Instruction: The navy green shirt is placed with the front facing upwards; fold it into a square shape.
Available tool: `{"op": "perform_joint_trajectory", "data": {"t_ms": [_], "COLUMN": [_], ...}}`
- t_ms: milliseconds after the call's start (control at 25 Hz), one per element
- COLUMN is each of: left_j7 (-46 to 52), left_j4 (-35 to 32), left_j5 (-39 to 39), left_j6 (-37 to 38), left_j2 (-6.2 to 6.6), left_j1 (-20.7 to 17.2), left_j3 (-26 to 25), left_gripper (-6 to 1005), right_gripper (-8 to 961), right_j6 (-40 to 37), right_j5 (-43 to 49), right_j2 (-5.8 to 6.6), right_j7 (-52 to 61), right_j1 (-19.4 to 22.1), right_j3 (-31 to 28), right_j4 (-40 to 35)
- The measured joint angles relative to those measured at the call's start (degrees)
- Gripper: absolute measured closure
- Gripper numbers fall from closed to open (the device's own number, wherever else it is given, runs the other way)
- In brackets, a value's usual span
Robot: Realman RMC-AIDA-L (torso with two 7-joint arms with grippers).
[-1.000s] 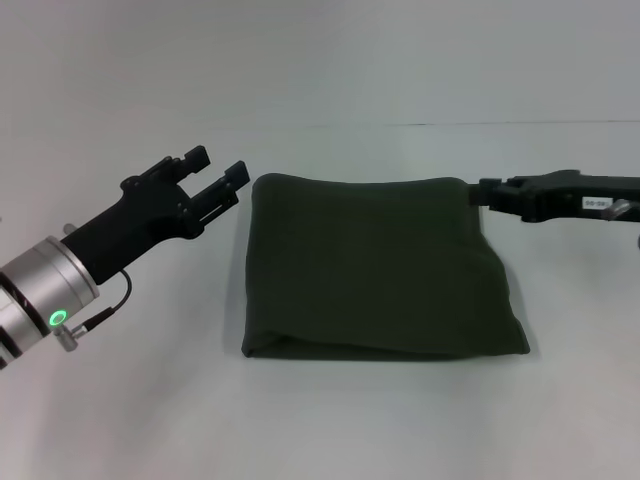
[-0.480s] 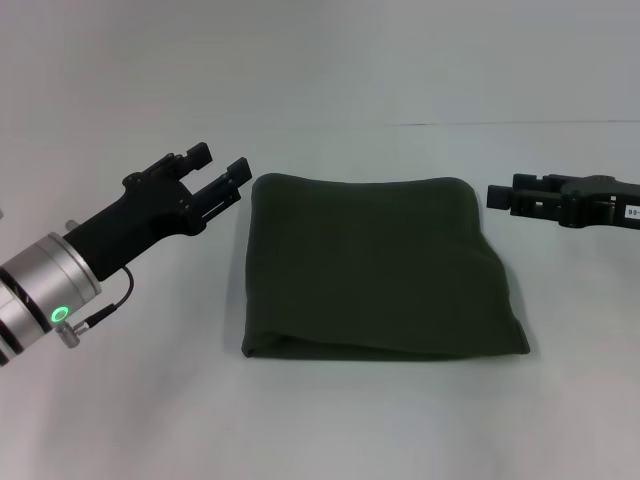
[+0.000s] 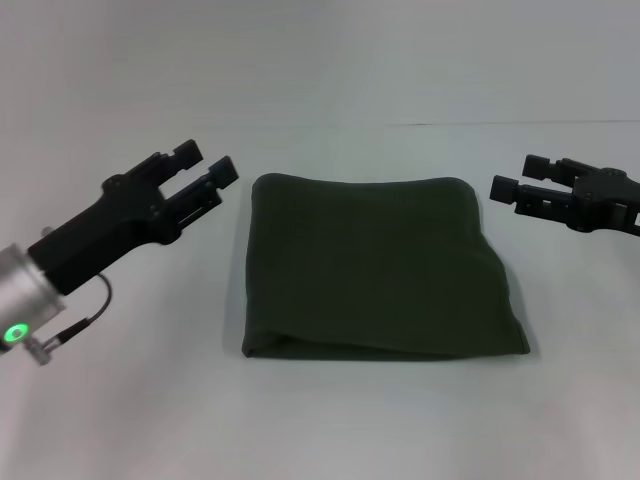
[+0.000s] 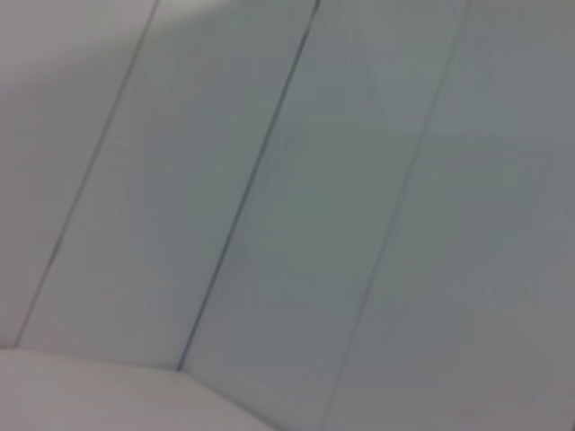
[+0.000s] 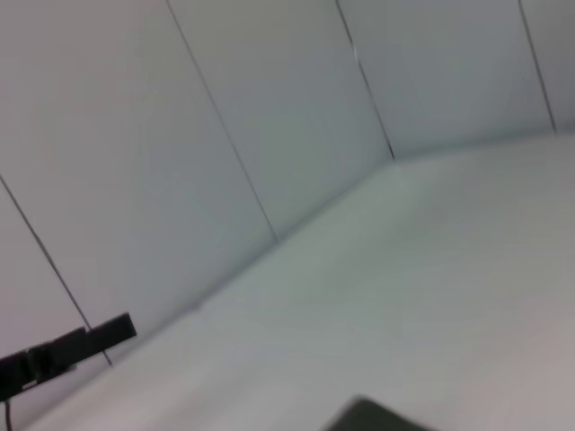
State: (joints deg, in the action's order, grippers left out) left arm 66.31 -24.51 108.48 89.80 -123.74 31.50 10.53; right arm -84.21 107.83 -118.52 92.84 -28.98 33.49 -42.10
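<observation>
On the plain white bench the dark olive-green cotton shirt lies folded into a roughly square block, apparently finished, which would explain why the black left claw and black right claw hover apart from its sides, both parted and empty.

I see soft, even light overhead with no glare; faint shadow hugs the dark olive-green folded cloth block. Both my wrist views look blurred and hazy.
</observation>
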Motion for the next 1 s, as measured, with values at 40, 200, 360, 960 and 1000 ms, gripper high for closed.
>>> {"op": "perform_joint_trajectory", "data": {"t_ms": [40, 200, 360, 960, 1000], "left_j7": [0.85, 4.42, 6.26, 17.44, 17.72], "left_j4": [-0.78, -3.88, -5.56, -13.67, -13.69], "left_j5": [-0.05, -0.08, 0.50, 6.10, 6.60], "left_j6": [1.83, 8.70, 14.43, 17.23, 16.80], "left_j2": [0.03, 0.27, 1.04, 1.04, 1.07], "left_j1": [-0.51, -2.79, -4.59, -4.83, -4.50], "left_j3": [0.00, 0.02, 1.29, 18.56, 19.14], "left_gripper": [320, 324, 325, 325, 325], "right_gripper": [33, 23, 24, 25, 25], "right_j6": [-0.78, -2.79, -4.81, -9.66, -9.66], "right_j5": [-1.04, -1.47, 0.33, 8.06, 8.50], "right_j2": [-0.10, 0.56, 2.21, 4.31, 4.07], "right_j7": [-1.64, -4.16, -5.11, -4.24, -4.24], "right_j1": [0.32, 0.50, -0.16, -6.34, -6.60], "right_j3": [-0.01, 0.84, 3.63, 11.38, 11.41], "right_j4": [0.22, 0.51, 0.47, 6.00, 6.38]}}
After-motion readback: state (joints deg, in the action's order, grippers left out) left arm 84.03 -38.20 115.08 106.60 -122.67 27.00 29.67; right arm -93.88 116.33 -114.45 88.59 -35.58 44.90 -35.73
